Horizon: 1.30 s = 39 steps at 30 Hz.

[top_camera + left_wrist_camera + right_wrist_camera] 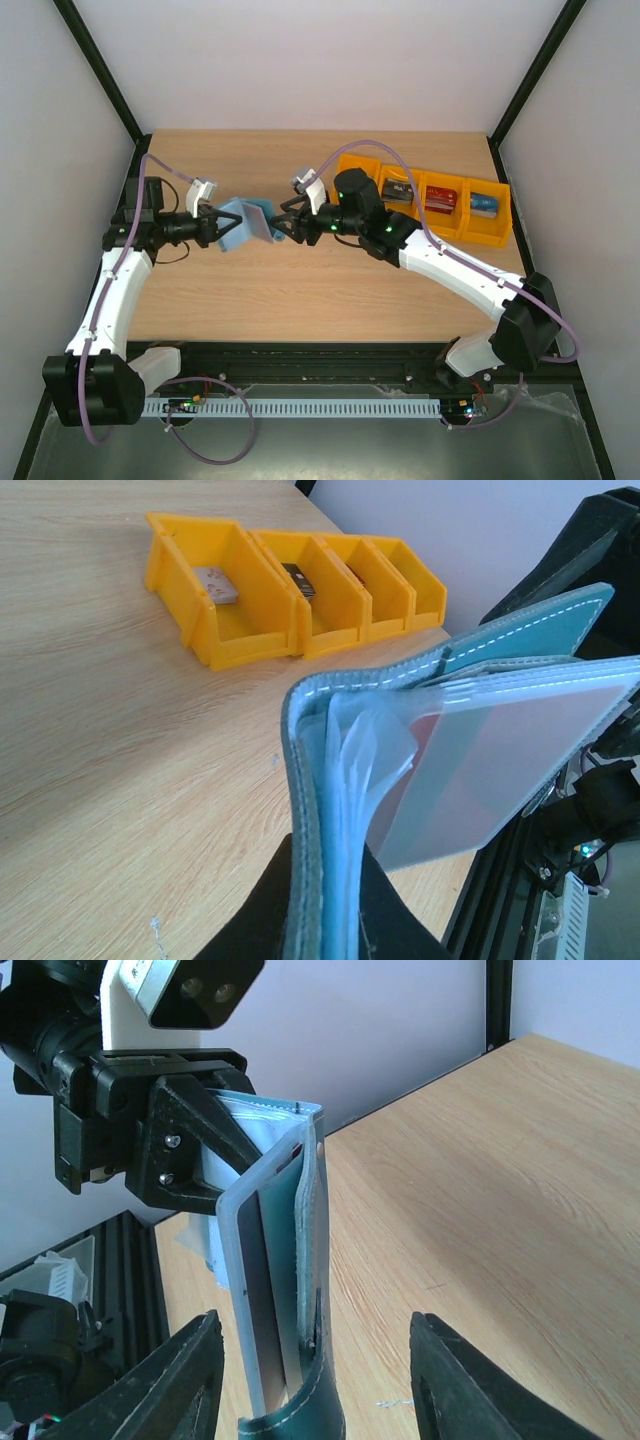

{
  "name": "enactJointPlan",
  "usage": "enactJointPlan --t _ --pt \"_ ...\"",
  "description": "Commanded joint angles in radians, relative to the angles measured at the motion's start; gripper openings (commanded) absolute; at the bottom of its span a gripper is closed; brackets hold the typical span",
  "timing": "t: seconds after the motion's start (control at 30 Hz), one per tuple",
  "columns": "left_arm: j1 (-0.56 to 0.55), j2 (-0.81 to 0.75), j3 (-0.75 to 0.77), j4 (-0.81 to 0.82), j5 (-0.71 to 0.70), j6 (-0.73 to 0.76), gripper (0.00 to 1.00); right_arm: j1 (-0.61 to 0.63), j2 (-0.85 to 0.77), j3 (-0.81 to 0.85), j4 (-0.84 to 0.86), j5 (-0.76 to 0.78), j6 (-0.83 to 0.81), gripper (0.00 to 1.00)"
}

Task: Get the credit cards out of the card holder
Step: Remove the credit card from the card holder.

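The card holder [247, 224] is held up above the tabletop [300, 300], pinched tight by the left end effector [213, 228]. Its other edge, with a card [268, 1280] tucked inside, is set between the spread fingers [190, 1380] of the right end effector [283, 226].

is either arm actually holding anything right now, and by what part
The left gripper holds the card holder, fingers clamped on its end beside the folded spine. The right gripper has its fingers apart on either side of the opposite end, gripping nothing.
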Motion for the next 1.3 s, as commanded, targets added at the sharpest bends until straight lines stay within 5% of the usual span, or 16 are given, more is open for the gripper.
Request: enactJointPlan --t 0.0,0.57,1.1,1.27 --pt "0.008 -0.014 -0.009 0.021 0.045 -0.008 0.02 -0.004 -0.015 -0.012 0.042 -0.014 0.012 0.5" --pt "0.007 -0.007 -0.014 0.016 0.055 -0.002 0.02 0.001 0.086 0.014 0.106 -0.079 0.078 0.51" --pt "0.008 0.005 -0.011 0.012 0.059 0.005 0.02 0.018 0.158 0.064 0.11 0.017 0.105 0.45" --pt "0.008 0.009 -0.012 0.016 0.055 0.006 0.04 0.053 0.19 0.109 0.094 0.027 0.107 0.33"
